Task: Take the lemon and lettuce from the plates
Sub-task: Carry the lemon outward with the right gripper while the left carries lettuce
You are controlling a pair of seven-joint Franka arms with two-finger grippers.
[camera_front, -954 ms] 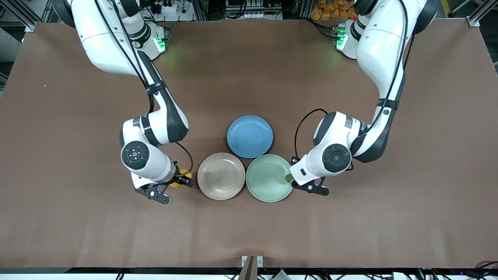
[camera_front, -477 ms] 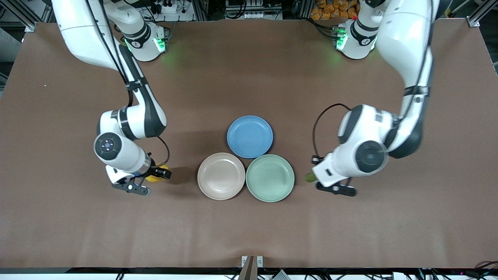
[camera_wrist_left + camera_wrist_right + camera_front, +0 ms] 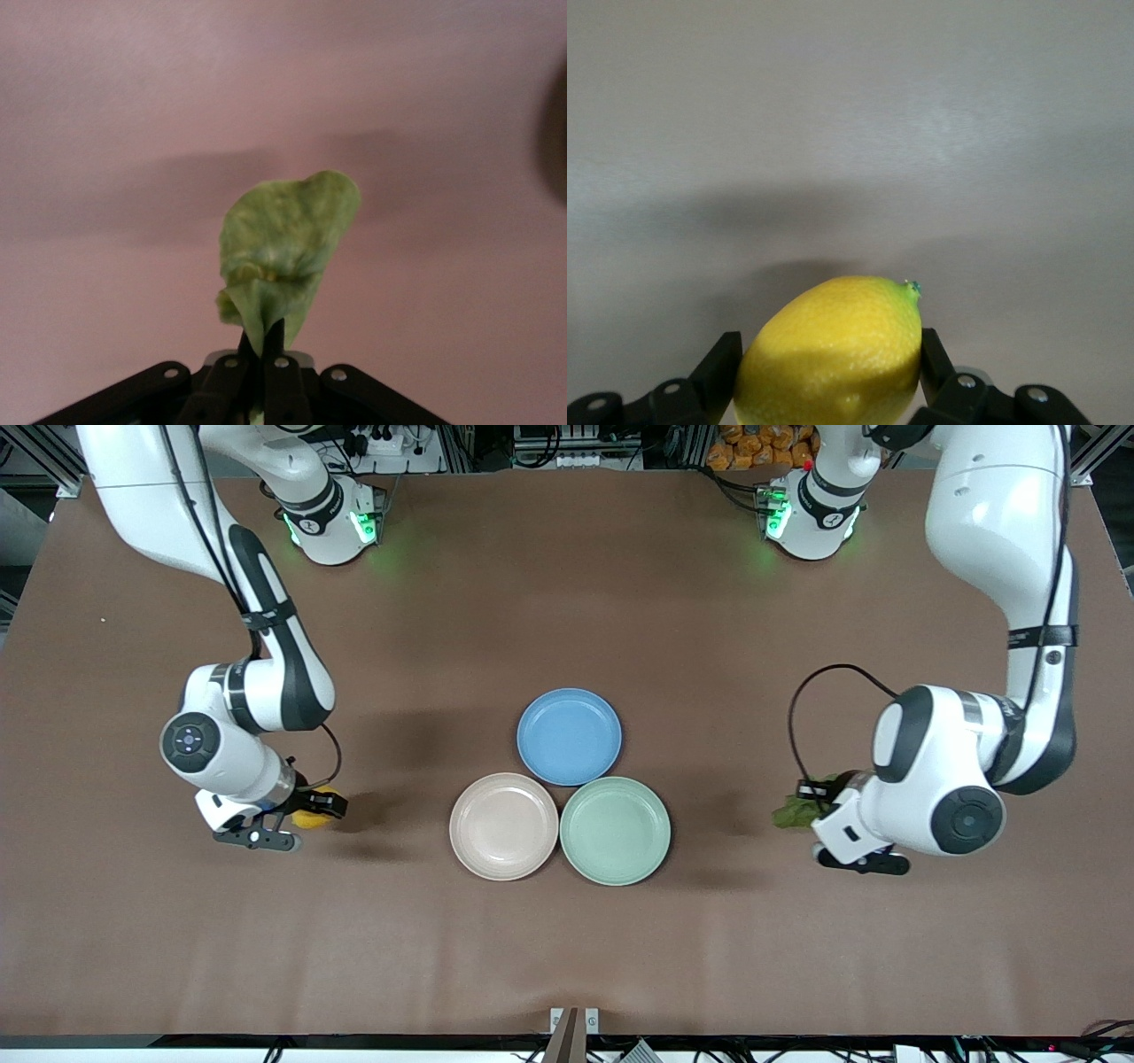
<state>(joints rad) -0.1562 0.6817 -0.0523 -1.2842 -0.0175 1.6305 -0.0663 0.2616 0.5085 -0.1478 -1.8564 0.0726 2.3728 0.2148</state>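
My right gripper [image 3: 312, 811] is shut on the yellow lemon [image 3: 310, 817] and holds it over bare table toward the right arm's end, away from the plates. The lemon fills the space between the fingers in the right wrist view [image 3: 833, 354]. My left gripper [image 3: 811, 808] is shut on the green lettuce [image 3: 796, 811] over bare table toward the left arm's end. In the left wrist view the leaf [image 3: 285, 252] sticks up from the closed fingertips [image 3: 263, 341]. The beige-pink plate [image 3: 503, 825] and the mint green plate [image 3: 615, 830] lie side by side, both bare.
A blue plate [image 3: 569, 736] lies just farther from the front camera than the two plates, touching both. The brown table [image 3: 567, 948] stretches wide around the plates.
Both arms swung outward from the plates. The right gripper carried the lemon toward the right arm's end; the left gripper carried the lettuce off the mint green plate's rim toward the left arm's end.
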